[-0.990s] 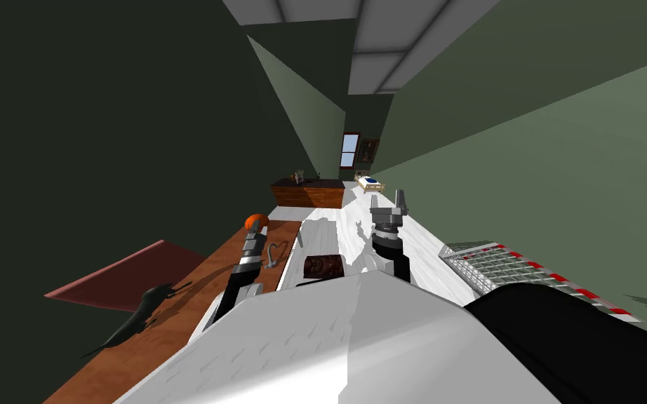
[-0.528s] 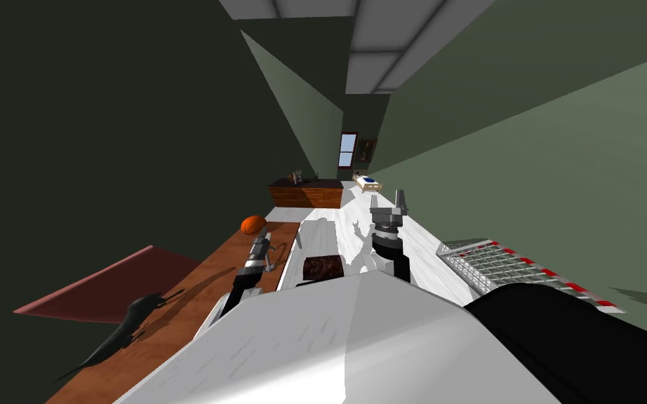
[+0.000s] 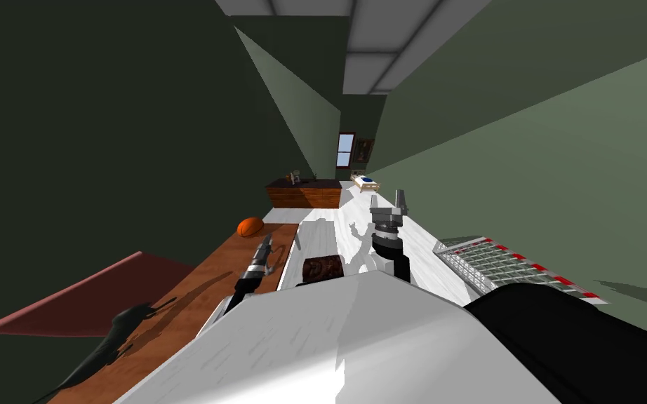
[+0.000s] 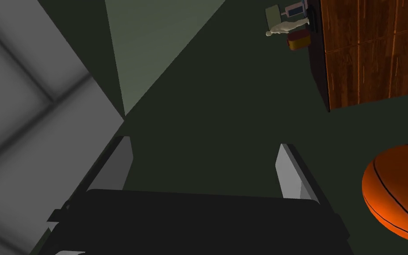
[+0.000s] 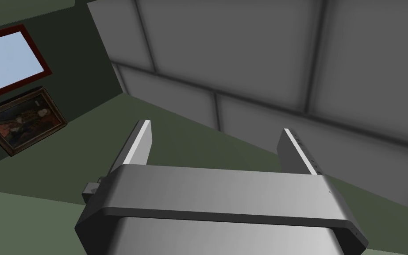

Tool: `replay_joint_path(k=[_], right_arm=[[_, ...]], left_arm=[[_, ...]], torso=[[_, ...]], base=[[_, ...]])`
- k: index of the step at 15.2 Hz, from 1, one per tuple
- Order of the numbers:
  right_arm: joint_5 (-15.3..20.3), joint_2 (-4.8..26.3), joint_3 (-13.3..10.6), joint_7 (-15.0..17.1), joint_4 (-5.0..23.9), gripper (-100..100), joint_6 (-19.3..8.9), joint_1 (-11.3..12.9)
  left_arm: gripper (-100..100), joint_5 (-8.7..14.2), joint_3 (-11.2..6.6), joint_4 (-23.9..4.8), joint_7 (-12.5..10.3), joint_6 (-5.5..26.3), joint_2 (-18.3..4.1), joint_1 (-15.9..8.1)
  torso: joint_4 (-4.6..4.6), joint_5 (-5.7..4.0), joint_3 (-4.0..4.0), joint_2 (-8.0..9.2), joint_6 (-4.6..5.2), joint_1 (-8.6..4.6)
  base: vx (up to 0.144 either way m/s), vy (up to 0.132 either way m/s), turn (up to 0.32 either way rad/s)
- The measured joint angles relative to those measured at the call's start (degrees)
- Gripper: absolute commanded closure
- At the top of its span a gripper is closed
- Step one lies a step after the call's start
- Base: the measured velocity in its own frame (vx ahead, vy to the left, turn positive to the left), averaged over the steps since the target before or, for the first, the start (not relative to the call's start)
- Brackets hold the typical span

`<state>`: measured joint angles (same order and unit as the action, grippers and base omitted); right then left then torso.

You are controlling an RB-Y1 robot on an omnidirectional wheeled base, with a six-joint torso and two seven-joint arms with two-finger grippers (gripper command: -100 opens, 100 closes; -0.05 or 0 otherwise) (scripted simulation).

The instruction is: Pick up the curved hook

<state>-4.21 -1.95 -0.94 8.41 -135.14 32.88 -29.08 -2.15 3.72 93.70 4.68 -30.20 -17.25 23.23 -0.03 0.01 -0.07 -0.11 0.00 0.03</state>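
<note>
The curved hook (image 3: pixel 281 250) is a thin grey wire loop lying on the brown wooden tabletop (image 3: pixel 196 294), beside its edge. My left gripper (image 3: pixel 267 242) hovers low over the tabletop just left of the hook, pointing past the orange ball (image 3: pixel 250 226). In the left wrist view my left gripper (image 4: pixel 205 144) is open with nothing between its fingers, and the ball (image 4: pixel 398 195) sits off to one side. My right gripper (image 3: pixel 387 198) is raised over the white floor (image 3: pixel 420 245), and in its wrist view it (image 5: pixel 216 126) stands open and empty.
A dark brown patterned box (image 3: pixel 323 267) sits on the floor close to the hook. A white wire rack (image 3: pixel 497 261) with red marks lies to the right. A dark animal figure (image 3: pixel 115 333) rests on the tabletop's near left. A wooden cabinet (image 3: pixel 304 193) stands far ahead.
My left arm has dropped and drawn back to the right over the tabletop, so its gripper now sits beside the hook and the ball is uncovered. The head camera has shifted slightly. My right arm has held still.
</note>
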Motion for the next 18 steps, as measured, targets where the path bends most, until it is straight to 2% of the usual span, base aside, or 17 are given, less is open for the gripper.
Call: replay_joint_path(k=[7, 9, 11, 14, 18], right_arm=[[0.00, 0.00, 0.00, 0.00, 0.00, 0, 0.00, 0.00], [0.00, 0.00, 0.00, 0.00, 0.00, 0, 0.00, 0.00], [0.00, 0.00, 0.00, 0.00, 0.00, 0, 0.00, 0.00], [0.00, 0.00, 0.00, 0.00, 0.00, 0, 0.00, 0.00], [0.00, 0.00, 0.00, 0.00, 0.00, 0, 0.00, 0.00]], left_arm=[[-100, -2.19, 0.89, -9.21, 1.40, -1.51, -2.07, -2.07], [-100, -2.77, 1.17, -10.74, 1.85, -1.68, -2.43, -1.67], [-100, -3.56, 1.50, -14.00, 2.41, -2.38, -2.86, -2.86], [-100, -4.60, 1.95, -17.54, 3.00, -2.63, -4.07, -3.44], [-100, -5.60, 2.34, -22.24, 3.79, -3.47, -4.58, -4.33]], torso=[[0.00, 0.00, -0.01, -0.03, 0.01, 0.00], [0.00, 0.00, 0.00, 0.00, 0.00, -0.01], [0.00, 0.00, 0.00, -0.01, 0.01, 0.00], [0.00, 0.00, -0.01, -0.01, 0.00, 0.01], [0.00, -0.01, -0.01, -0.01, -0.01, -0.02]], base=[[0.027, 0.007, -0.045], [0.022, 0.006, -0.038], [0.031, 0.015, -0.062], [0.023, 0.006, -0.033], [0.028, 0.005, -0.038]])
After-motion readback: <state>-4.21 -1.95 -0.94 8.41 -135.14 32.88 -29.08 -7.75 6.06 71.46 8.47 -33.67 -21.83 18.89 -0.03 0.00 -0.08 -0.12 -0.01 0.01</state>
